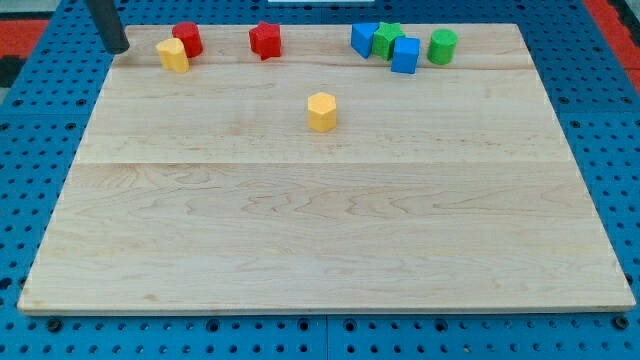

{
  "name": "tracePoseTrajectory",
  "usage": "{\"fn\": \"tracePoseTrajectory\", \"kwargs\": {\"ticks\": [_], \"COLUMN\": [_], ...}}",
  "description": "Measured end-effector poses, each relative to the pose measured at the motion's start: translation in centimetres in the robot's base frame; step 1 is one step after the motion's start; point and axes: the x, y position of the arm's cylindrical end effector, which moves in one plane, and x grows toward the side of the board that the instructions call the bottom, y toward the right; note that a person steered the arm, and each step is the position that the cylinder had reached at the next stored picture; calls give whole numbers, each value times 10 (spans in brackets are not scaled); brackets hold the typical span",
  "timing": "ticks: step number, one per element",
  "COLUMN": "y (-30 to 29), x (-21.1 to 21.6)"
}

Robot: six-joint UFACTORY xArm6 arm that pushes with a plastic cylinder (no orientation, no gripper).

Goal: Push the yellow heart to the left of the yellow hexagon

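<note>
The yellow heart [172, 54] lies near the board's top left, touching a red block [187, 39] just to its upper right. The yellow hexagon [322, 111] stands alone near the board's upper middle, well to the right of and below the heart. My tip [118, 48] rests at the board's top left corner, a short way to the left of the yellow heart and not touching it.
A red star-shaped block [265, 40] sits at the top centre. At the top right cluster two blue blocks [364, 38] [405, 55], a green star-like block [387, 38] and a green cylinder [442, 46]. The wooden board [320, 230] lies on a blue pegboard surface.
</note>
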Motion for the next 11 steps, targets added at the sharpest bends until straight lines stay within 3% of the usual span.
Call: {"fn": "tracePoseTrajectory", "kwargs": {"ticks": [2,3,4,5,7,8,9,10,11], "y": [106,124,28,6,125,132,200,267,308], "x": [-21,-21,-34,-4,23,60,133,177,193]}}
